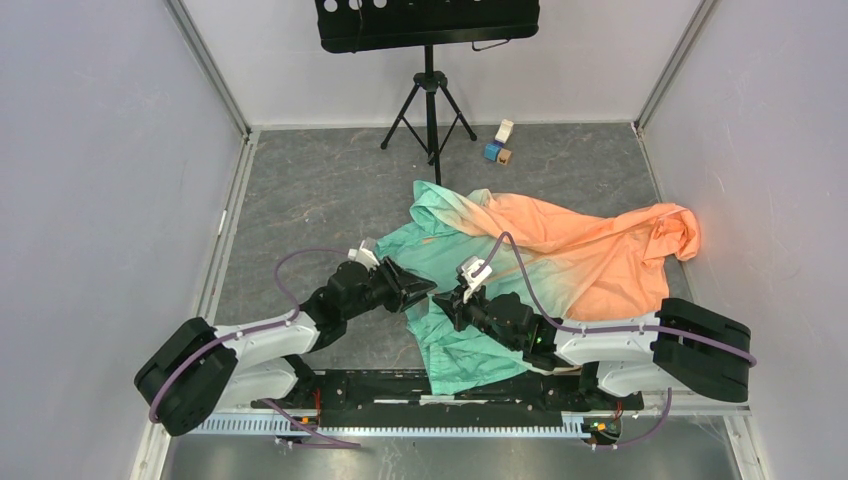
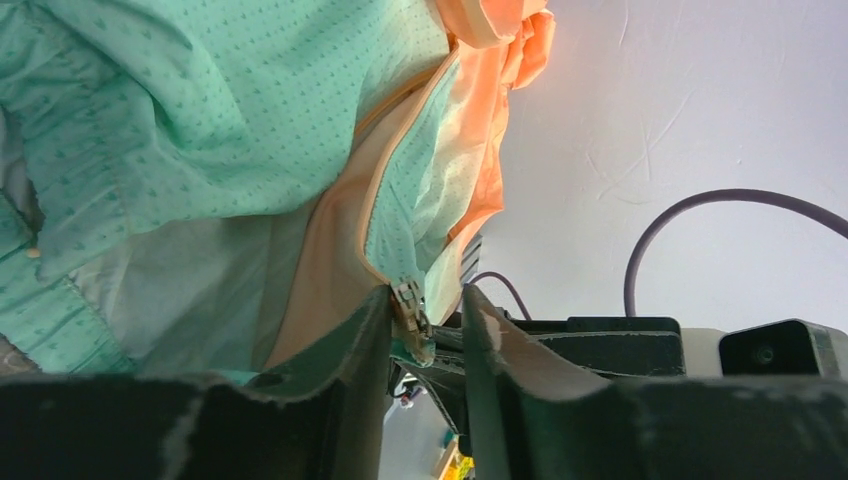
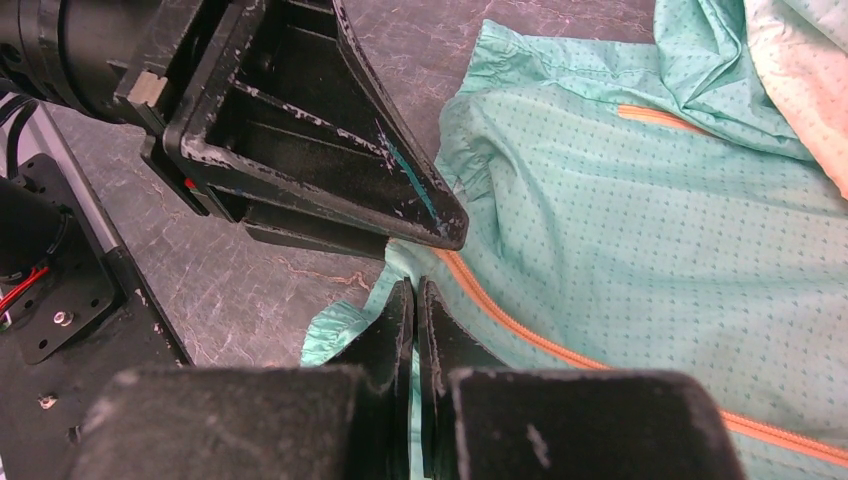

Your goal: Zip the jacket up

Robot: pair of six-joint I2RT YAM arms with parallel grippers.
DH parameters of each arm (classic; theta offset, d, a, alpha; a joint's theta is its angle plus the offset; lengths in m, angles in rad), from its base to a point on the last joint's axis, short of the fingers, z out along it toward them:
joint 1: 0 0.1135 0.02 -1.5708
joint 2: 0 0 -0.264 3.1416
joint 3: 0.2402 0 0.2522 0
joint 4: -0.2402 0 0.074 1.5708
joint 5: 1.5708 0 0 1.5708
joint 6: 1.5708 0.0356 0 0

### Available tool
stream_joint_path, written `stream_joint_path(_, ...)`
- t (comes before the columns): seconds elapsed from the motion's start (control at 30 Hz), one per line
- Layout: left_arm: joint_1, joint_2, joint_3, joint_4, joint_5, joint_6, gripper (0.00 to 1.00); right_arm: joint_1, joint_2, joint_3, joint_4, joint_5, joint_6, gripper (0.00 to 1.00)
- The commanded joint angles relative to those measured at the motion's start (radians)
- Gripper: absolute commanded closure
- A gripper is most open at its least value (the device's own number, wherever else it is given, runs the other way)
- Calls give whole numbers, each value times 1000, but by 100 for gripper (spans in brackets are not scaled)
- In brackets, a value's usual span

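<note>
The jacket (image 1: 560,255) lies wrinkled on the grey table, mint green near the arms and peach-orange to the right. My left gripper (image 1: 420,285) is open at the jacket's lower front. In the left wrist view the zipper slider (image 2: 408,300) sits between the fingers of the gripper (image 2: 425,300), against the left finger (image 2: 375,335), with the orange zipper line (image 2: 375,200) running up from it. My right gripper (image 1: 447,300) is just beside it; in the right wrist view it (image 3: 415,285) is shut on the mint hem (image 3: 345,325) next to the orange zipper (image 3: 520,320).
A black music stand on a tripod (image 1: 430,100) stands at the back. Small coloured blocks (image 1: 500,145) lie beside it. Grey walls close in on both sides. The left gripper's body (image 3: 330,150) hangs close over the right fingers.
</note>
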Motion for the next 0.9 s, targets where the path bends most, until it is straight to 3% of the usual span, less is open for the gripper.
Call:
stream_joint_path(0.0, -11, 4, 22, 42, -14, 6, 70, 7, 11, -4, 48, -10, -14, 100)
stream_joint_path(0.13, -13, -11, -1, 71, -19, 73, 98, 6, 2, -2, 24, -23, -23, 100)
stream_joint_path(0.17, -13, -16, -11, 103, -18, 115, 98, 5, -6, 1, -4, -26, -29, 97)
stream_joint_path(0.3, -11, -46, -48, 173, 33, 391, 98, -20, -84, 4, -128, -82, -101, 69)
stream_joint_path(0.4, -12, -46, -41, 115, 93, 598, 98, -108, -146, 15, -245, -268, -165, 59)
stream_joint_path(0.6, -11, -34, -132, 384, 302, 834, 98, -332, -165, 105, -432, -730, -307, 50)
stream_joint_path(0.7, -12, -42, -137, 430, 382, 912, 98, -410, -127, 137, -420, -939, -346, 45)
stream_joint_path(0.87, -13, -73, -156, 491, 459, 1028, 98, -471, -37, 134, -221, -1310, -277, 38)
